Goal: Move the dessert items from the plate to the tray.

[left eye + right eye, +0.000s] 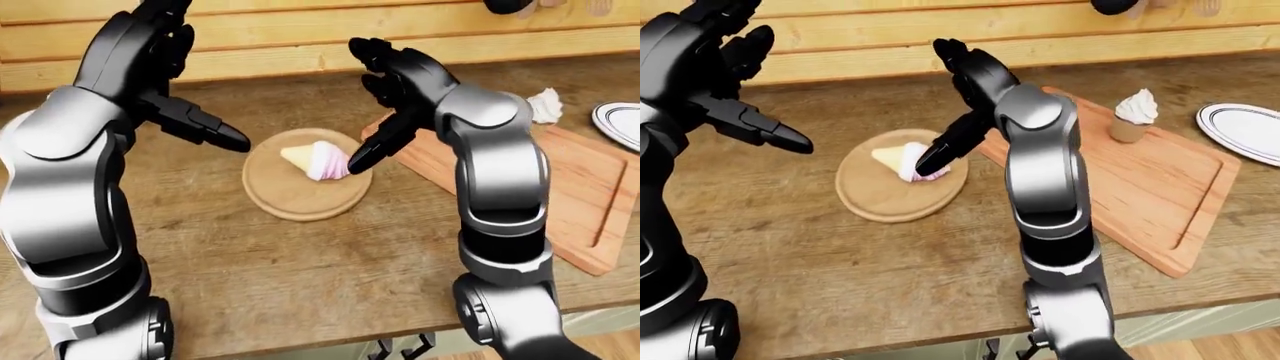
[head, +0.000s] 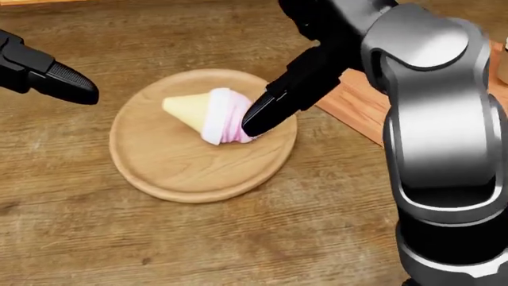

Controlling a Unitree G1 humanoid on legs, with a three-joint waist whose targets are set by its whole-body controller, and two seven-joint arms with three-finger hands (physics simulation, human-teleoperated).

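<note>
Reaching with fingers spread, right hand [image 1: 385, 82] hovers above the ice-cream cone [image 2: 210, 114].

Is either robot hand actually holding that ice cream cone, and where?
Nothing is held. The right robot hand only hovers above the ice cream cone's pink end with one fingertip; the left robot hand hovers apart.

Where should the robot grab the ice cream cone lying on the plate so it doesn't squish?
Probably by the yellow cone end of the ice cream cone, not the soft pink swirl. It lies on its side on the plate, tip toward the head view's left, so fingers should come down from above and close across its width. The right hand is already above the swirl end.
</note>
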